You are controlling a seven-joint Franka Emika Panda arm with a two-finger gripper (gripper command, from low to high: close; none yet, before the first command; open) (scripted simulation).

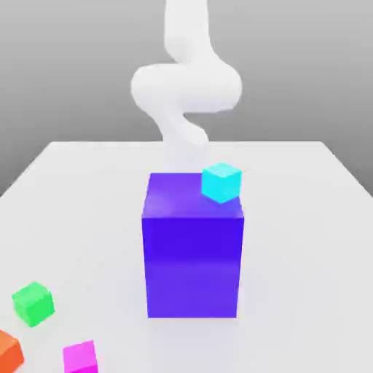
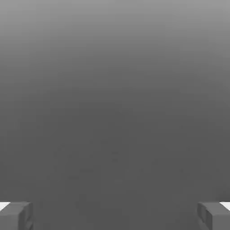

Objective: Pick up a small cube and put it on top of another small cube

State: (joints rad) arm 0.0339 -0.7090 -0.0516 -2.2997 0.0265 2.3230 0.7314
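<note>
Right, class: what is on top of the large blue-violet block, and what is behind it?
A cyan cube sits on the block. Behind it, the white arm shows above its top edge; anything lower is covered.

orange cube [image 1: 10, 352] and magenta cube [image 1: 80, 358] cut off by the exterior view's edges

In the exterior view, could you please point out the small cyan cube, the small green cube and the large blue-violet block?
Small cyan cube [image 1: 221, 183]: exterior view, middle.
Small green cube [image 1: 33, 304]: exterior view, middle.
Large blue-violet block [image 1: 192, 267]: exterior view, front face.
</note>
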